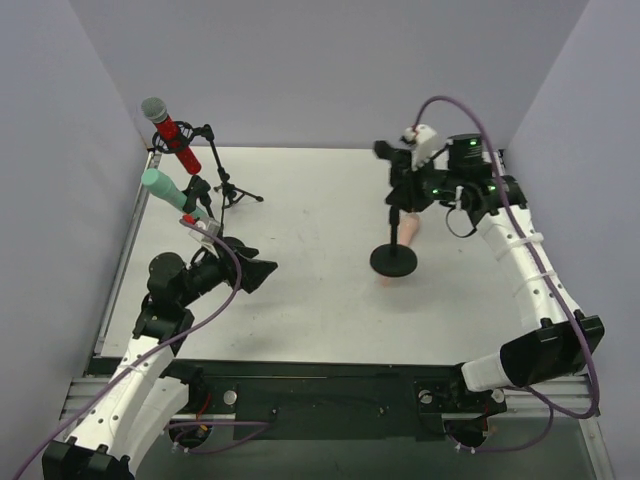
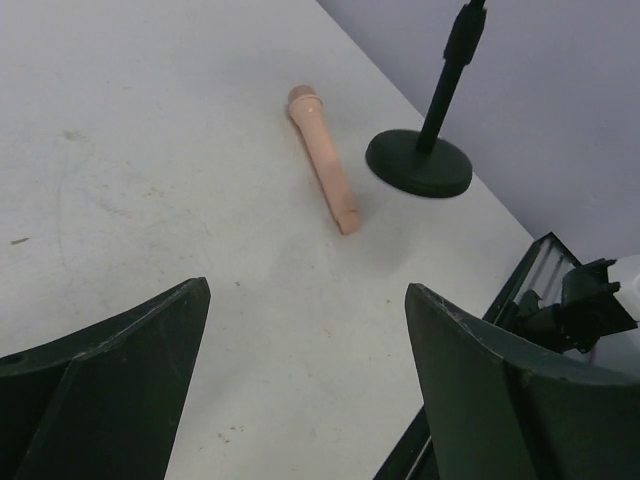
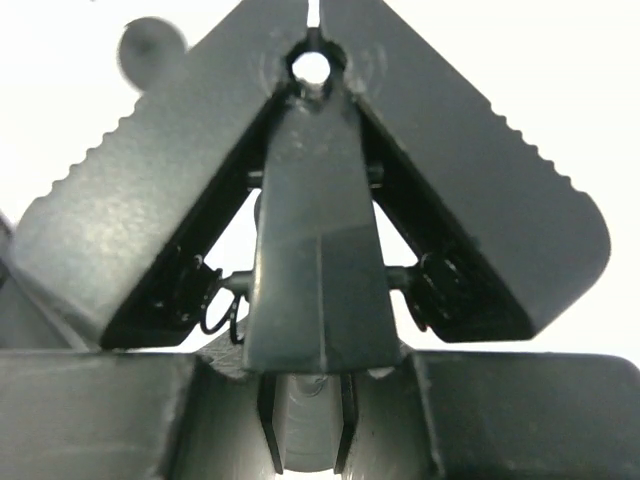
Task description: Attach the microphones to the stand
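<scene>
The red microphone sits in a clip on the tripod stand at the far left, and the mint-green microphone in a clip on another stand in front of it. The peach-pink microphone lies flat on the table behind the round-base stand; it also shows in the left wrist view, beside that stand. My left gripper is open and empty, high over the table. My right gripper is at the top of the round-base stand, shut on its spring clip, with nothing in the clip.
Purple walls enclose the table on three sides. The table's right edge and a black frame lie close to the round-base stand. The tripod's legs spread over the far left corner.
</scene>
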Robot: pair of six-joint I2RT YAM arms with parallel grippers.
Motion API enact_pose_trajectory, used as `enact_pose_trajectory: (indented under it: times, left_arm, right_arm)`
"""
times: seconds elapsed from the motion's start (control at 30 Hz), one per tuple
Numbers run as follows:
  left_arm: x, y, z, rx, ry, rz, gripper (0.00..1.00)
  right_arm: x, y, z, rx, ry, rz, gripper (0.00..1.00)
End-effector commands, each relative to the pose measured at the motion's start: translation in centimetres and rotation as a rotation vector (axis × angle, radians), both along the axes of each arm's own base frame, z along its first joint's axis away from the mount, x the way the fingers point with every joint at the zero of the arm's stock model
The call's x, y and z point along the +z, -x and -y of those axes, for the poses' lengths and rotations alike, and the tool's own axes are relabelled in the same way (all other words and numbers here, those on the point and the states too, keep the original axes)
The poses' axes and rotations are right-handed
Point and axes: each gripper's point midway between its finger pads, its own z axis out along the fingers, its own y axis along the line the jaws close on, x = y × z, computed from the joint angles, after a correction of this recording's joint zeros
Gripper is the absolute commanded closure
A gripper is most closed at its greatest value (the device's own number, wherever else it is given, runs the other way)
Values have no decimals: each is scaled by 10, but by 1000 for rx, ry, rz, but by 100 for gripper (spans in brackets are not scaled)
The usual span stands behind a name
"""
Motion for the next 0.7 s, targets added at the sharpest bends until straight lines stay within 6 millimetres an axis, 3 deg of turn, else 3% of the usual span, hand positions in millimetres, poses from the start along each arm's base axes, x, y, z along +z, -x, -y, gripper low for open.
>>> enact_pose_trajectory:
  times: [0.0, 0.03, 0.17, 0.3, 0.67]
  left_arm:
    - [44, 19, 10, -92, 99, 161, 10]
    - [42, 18, 8, -78, 91, 153, 10]
    - [37, 18, -2, -26, 7, 161, 10]
    - [29, 13, -11, 32, -42, 155, 10]
    - [21, 10, -23, 102, -78, 182, 10]
  right_arm:
    - [4, 59, -92, 415, 85, 35, 100]
    - [3, 72, -113, 487, 109, 39, 100]
    - [-6, 83, -156, 644, 199, 42, 100]
    - [-7, 66, -185, 662, 204, 57, 100]
    - [-39, 16, -231, 604, 129, 16, 99]
